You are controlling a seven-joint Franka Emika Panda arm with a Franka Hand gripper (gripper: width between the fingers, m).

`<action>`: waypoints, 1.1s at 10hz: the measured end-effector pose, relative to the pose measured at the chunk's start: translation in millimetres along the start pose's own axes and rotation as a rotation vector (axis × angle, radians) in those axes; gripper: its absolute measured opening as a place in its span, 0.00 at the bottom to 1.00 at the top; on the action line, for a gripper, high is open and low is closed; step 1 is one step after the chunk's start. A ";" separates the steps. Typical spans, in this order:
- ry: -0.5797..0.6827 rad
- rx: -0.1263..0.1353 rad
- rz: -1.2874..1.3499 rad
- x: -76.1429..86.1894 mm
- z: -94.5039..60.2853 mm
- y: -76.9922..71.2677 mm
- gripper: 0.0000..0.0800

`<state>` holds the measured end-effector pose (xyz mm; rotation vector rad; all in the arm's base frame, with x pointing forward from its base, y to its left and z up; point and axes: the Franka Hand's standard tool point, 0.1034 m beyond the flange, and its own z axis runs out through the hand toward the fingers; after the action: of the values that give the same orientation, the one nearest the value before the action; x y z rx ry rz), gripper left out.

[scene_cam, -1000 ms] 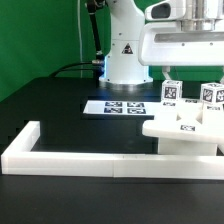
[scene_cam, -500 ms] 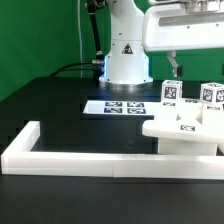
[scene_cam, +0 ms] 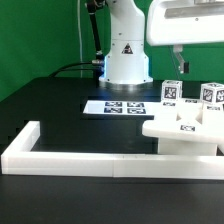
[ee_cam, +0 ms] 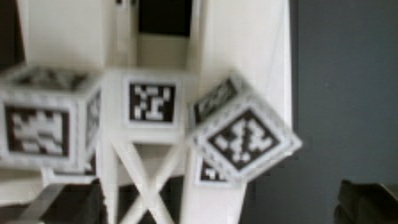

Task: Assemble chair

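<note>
Seeing my claw [scene_cam: 178, 62] wide open, holding nothing, above the chair [scene_cam: 185, 125] | chair parts on the counter [scene_cam: 60, 105] at exterior view's right, inside the border rail [scene_cam: 70, 157] | marker board [scene_cam: 115, 107] just beside, farther back

The chair [scene_cam: 185, 125] is a cluster of matte white blocky parts at the exterior view's right, on the black table. A flat slab lies low in front, one tag on its top. Behind it upright posts carry black-and-white square tags. The wrist view shows tagged post ends [ee_cam: 240, 135] close up, blurred, with slanted bars beneath them.
</note>
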<state>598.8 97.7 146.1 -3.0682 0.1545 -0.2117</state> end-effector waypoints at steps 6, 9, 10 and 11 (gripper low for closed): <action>-0.004 -0.021 0.005 -11.5 21.8 -4.0 0.81; -0.013 -0.029 -0.019 -16.6 27.1 -11.7 0.81; -0.013 -0.030 -0.018 -16.4 27.2 -10.8 0.81; -0.014 -0.030 -0.016 -16.3 27.3 -9.6 0.81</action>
<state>587.4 110.4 117.6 -3.1010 0.1337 -0.1908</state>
